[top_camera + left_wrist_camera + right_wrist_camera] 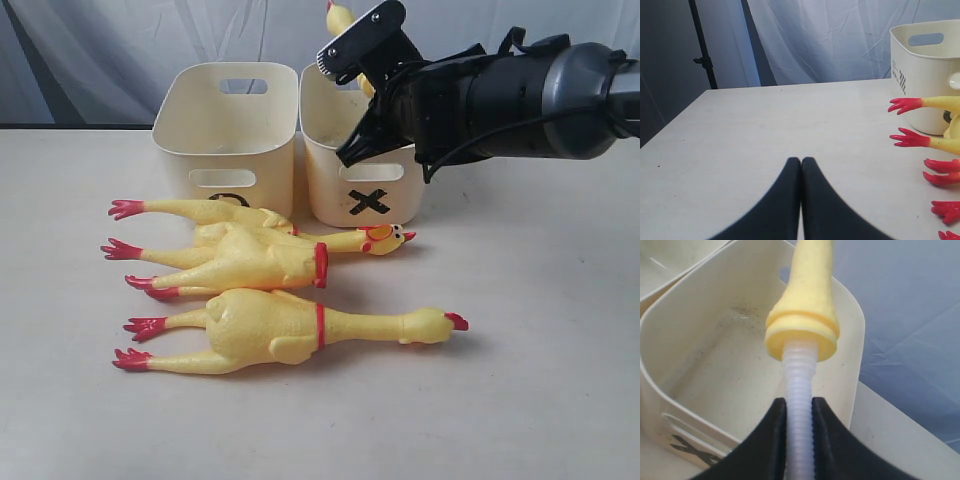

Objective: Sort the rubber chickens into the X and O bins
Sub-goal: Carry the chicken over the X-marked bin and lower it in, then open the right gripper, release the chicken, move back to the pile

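The right arm (520,95) is the biggest thing here, a fat black tube reaching in roughly level from 3 o'clock and ending over the X bin (340,190). Its right claw (799,409) is clamped on a pale ribbed tube (800,370) sticking out of one rubber chicken (807,300). That bird hangs in the air above the open tub, its yellow body pointing away from the claw, with a thick yellow collar where the tube goes in. The left claw (801,164) sits well above bare desk (750,135) out at the 9 o'clock side, black fingers pressed together with nothing between them.

Three more chickens (262,285) lie flat on the desk at 6 o'clock of the bins, red feet toward 9 o'clock, heads toward 3. They're skinny and yellow with red neck bands. The front one (280,335) lies on its own. The middle one (250,262) and the back one (200,210) are bunched together, and the back one covers most of the mark on the O bin (225,130).

The bins are two cream tubs right next to each other, O at 9 o'clock of X. The X bin has just some dark specks on its floor. Can't tell what's inside the O bin.
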Robot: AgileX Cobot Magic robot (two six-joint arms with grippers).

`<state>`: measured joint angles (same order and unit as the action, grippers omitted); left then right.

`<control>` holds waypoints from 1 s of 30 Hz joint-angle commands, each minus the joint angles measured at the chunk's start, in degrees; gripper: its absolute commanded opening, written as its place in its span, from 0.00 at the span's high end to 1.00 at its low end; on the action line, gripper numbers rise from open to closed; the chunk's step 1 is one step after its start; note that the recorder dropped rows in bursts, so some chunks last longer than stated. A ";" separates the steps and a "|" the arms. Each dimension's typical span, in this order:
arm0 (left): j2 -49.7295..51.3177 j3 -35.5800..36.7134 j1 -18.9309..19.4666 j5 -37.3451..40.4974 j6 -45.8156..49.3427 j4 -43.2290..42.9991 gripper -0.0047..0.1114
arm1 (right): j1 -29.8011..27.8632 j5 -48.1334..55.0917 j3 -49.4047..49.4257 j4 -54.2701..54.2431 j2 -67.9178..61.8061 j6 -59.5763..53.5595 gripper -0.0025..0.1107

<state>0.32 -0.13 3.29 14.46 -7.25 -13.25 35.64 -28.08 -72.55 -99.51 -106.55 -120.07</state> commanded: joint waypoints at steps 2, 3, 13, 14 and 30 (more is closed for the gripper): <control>-0.32 0.13 0.08 -0.71 -0.18 0.15 0.96 | -0.25 0.38 -0.40 1.31 -0.02 0.22 0.98; -0.32 0.13 0.08 -0.71 -0.18 0.15 0.96 | -0.25 0.38 -0.40 1.31 -0.02 0.22 0.96; -0.32 0.13 0.08 -0.71 -0.18 0.15 0.96 | -0.25 0.33 -0.40 1.43 -0.02 0.32 0.51; -0.32 0.13 0.08 -0.71 -0.18 0.15 0.96 | -0.25 0.20 -0.40 1.43 -0.02 0.32 0.51; -0.32 0.13 0.08 -0.71 -0.18 0.15 0.96 | 0.17 -1.11 -0.40 -0.43 5.70 0.32 0.51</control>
<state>0.32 -0.13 3.29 14.46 -7.25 -13.25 35.64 -30.56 -72.55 -99.78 -103.75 -119.80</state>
